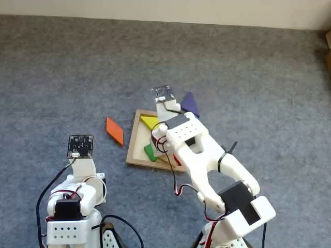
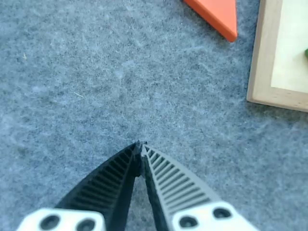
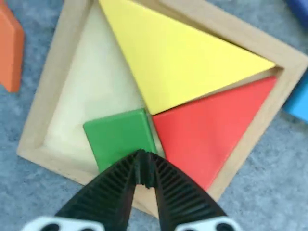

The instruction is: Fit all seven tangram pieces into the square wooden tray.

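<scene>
From above, the square wooden tray [image 1: 135, 139] lies flat on grey carpet [image 1: 62, 67], turned a little so that no side runs straight across. A yellow triangle [image 1: 149, 121] fills its far part and a green square [image 1: 150, 153] sits by its near rim. The right arm [image 1: 207, 155] stretches over the tray. An orange parallelogram [image 1: 115, 130] lies on the carpet just beside the tray, on the side toward the left arm [image 1: 77, 199], with its long axis slanting along that rim. A purple triangle [image 1: 190, 104] lies off the tray's far corner, one corner pointing away from it.

From the left wrist, the left pincer [image 2: 141, 145] has its ribbed fingers pressed together at the tips and grips nothing. It hangs over bare carpet, apart from the tray's pale corner, with the orange piece's sharp corner beyond.

From the right wrist, the right pincer [image 3: 143, 159] is closed with nothing in it, its tips over the green square's edge nearest the tray's rim. A red triangle [image 3: 211, 130] lies flush against the yellow one, both smooth and flat. Bare wood shows beside the green square. A blue piece [image 3: 298, 102] lies just outside the rim by the red triangle.
</scene>
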